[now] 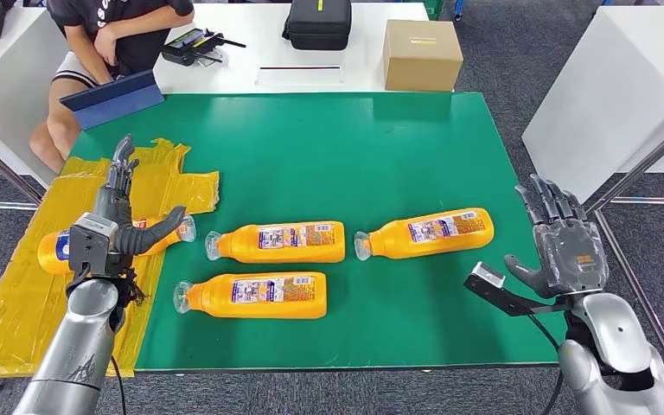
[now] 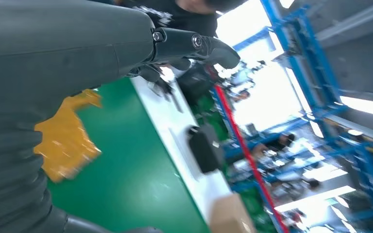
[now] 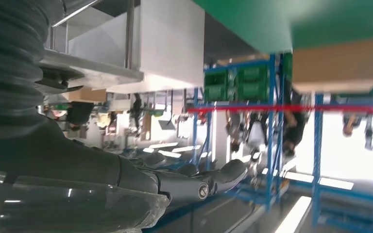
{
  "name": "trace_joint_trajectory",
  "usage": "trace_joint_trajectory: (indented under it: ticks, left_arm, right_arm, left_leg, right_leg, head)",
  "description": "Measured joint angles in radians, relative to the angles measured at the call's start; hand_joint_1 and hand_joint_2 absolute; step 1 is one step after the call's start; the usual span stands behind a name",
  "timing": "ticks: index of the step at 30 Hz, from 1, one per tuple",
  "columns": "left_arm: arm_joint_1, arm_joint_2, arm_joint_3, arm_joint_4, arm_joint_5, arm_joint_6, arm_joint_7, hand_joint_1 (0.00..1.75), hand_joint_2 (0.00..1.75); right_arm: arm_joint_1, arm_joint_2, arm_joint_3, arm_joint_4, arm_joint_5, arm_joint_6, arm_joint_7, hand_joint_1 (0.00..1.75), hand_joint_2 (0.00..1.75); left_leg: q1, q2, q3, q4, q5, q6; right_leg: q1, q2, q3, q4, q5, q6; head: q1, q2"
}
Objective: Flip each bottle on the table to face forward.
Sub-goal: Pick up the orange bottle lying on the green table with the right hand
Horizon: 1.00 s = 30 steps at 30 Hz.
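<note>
Bottles, 4 of them, orange with clear caps, lie on their sides on the green table (image 1: 380, 147), 3 caps toward the robot's left and the farthest-left bottle's toward the right. Farthest left, 1 bottle (image 1: 54, 249) rests on the yellow plastic sheet (image 1: 17, 303) at the table's left edge, partly hidden behind the left hand (image 1: 117, 226). That hand hangs over it with fingers straight and stretched away from the robot and the thumb jutting out sideways above the bottle's neck; whether it touches the bottle I cannot tell. Next come 2 label-up bottles near the table's middle, the upper one (image 1: 281, 242) just above the lower one (image 1: 255, 295), close but apart. A 4th bottle (image 1: 428, 232) lies further right, slightly tilted.

The right hand (image 1: 562, 246) hovers off the table's right edge, fingers spread and upright, holding nothing. The left wrist view shows a dark case (image 2: 205, 148) and a cardboard box (image 2: 230, 213) on the white table (image 2: 175, 141) beyond, while the right wrist view shows blue shelving (image 3: 272, 121).
</note>
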Motion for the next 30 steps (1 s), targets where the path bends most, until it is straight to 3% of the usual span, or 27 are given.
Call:
trace_joint_trajectory:
  ticks: [4,13,24,30]
  left_arm:
    - [0.016,-0.006,-0.036,-0.057,0.017,-0.028,-0.016,0.0,1.75]
    - [0.015,-0.02,-0.098,-0.091,0.037,-0.048,-0.033,0.0,1.75]
    - [0.002,-0.022,-0.116,-0.093,0.042,-0.049,-0.033,0.0,1.75]
    - [-0.025,-0.027,-0.123,-0.089,0.06,-0.052,-0.031,0.0,1.75]
  right_arm:
    - [-0.044,-0.059,0.001,0.067,-0.04,0.079,-0.047,0.0,1.75]
    - [-0.198,-0.133,0.045,0.232,-0.101,0.167,-0.1,0.0,1.75]
    - [-0.266,-0.159,0.1,0.313,-0.14,0.203,-0.124,0.0,1.75]
    - [-0.411,-0.151,0.206,0.501,-0.172,0.239,-0.196,0.0,1.75]
  left_leg:
    - [0.0,-0.001,0.0,0.0,0.0,0.0]
    - [0.001,0.0,0.001,0.0,0.0,0.0]
    - [0.002,0.0,0.0,0.0,0.0,0.0]
    - [0.001,0.0,0.0,0.0,0.001,0.001]
  right_leg:
    - [-0.001,-0.002,0.0,0.0,0.0,0.0]
    - [-0.002,-0.001,0.0,0.0,0.0,0.0]
    - [-0.002,-0.001,0.0,0.0,0.0,0.0]
    - [-0.002,-0.001,0.001,0.001,0.001,0.0]
  head:
    - [0.0,0.0]
    - [0.0,0.0]
    - [0.0,0.0]
    - [0.0,0.0]
